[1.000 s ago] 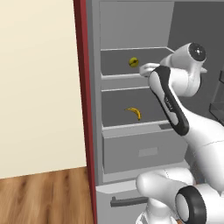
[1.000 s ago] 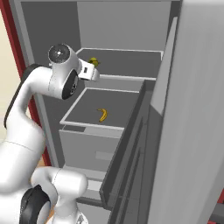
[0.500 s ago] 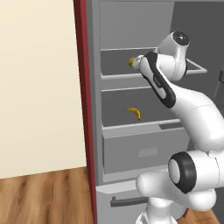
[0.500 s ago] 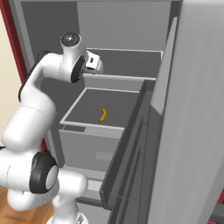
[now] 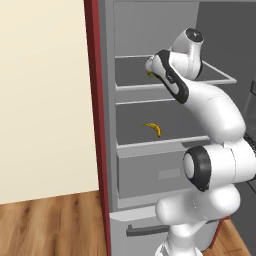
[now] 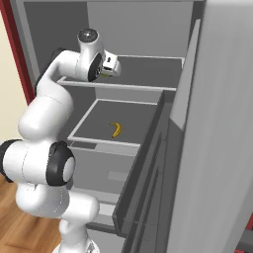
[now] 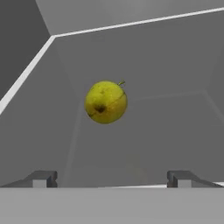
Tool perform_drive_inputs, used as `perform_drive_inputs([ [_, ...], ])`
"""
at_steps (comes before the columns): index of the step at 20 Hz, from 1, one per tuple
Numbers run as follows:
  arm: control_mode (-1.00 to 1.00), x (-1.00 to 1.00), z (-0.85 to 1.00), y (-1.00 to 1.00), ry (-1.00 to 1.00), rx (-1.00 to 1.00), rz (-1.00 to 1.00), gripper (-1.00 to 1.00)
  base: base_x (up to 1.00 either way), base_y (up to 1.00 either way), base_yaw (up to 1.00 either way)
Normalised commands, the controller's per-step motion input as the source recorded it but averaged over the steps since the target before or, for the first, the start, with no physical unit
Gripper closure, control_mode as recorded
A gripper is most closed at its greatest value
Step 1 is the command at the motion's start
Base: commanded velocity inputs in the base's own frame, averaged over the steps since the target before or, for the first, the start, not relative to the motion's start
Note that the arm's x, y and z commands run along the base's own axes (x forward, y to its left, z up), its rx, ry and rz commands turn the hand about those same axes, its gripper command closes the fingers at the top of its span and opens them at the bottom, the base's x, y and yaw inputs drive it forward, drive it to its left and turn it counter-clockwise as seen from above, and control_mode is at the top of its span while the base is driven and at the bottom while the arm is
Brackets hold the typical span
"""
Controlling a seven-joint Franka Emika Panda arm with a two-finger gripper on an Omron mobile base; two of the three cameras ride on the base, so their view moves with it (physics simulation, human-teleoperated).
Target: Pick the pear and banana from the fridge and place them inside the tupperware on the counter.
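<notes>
Fridge (image 5: 150,30): open, grey interior; two inner shelves above a lower drawer; door swung wide at the right of the right base view.
Arm: reaching into the upper shelf space, wrist bent forward and down toward the shelf floor.
Upper shelf (image 6: 148,69): carries the pear toward its left part, close to the left wall.
Lower shelf (image 6: 133,123): carries the banana (image 6: 116,129), lying flat near the middle, well apart from the hand.
Gripper (image 7: 111,178): jaws spread fully wide, nothing between them; both fingertips (image 7: 41,179) visible at the bottom of the hand view, clear of the fruit.
Pear (image 7: 106,102): yellow-green, dark spot facing the camera, stem at upper right; resting on the shelf floor ahead of the hand, roughly centred between the jaw lines, not yet touched. In the left base view only a yellow sliver visible beside the wrist.
Step in hand: final approach to the pear; grasp not yet made.
Approach: advance straight along the hand axis, keeping the fruit centred; correct slightly left if needed.
Depth: bring the widest part of the fruit level with the pads before closing; a shallow pinch likely to squeeze the round body out.
Closing: slow and even; smooth skin probably slippery.
Risk: nudging the pear into a roll toward the left wall; scraping the shelf floor with the tips.
</notes>
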Motion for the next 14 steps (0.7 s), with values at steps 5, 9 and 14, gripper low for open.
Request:
perform_drive_inputs([
  [5,-1.0,0.39,-0.12,0.14,0.0,-0.01,0.0,-1.0,0.0,0.0,0.0],
  [9,-1.0,0.27,-0.15,0.04,0.0,-0.01,0.0,-1.0,0.0,0.0,0.0],
  [14,-1.0,0.35,-0.1,0.0,0.0,0.0,0.0,-1.0,0.0,0.0,0.0],
])
